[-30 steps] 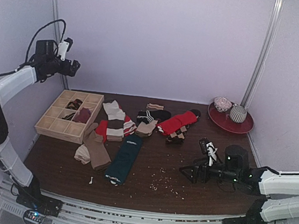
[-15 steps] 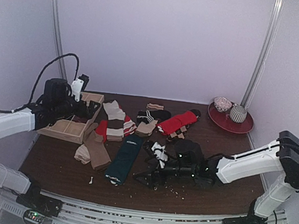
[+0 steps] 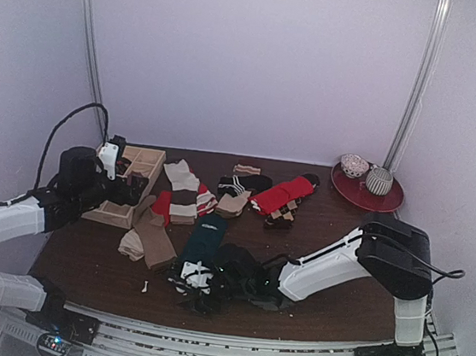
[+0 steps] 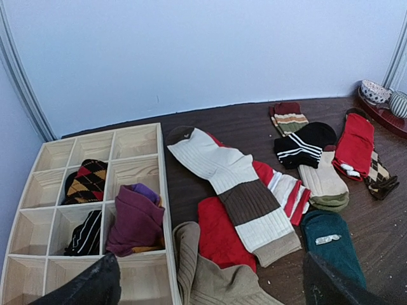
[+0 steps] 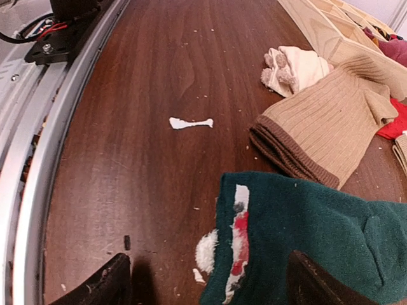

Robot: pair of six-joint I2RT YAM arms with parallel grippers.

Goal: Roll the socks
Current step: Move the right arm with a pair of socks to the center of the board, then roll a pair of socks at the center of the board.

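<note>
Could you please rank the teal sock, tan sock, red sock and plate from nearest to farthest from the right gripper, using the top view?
1. teal sock: its near end lies at the right gripper.
2. tan sock: just to the left.
3. red sock: far side, right of middle.
4. plate: far right corner.
</note>
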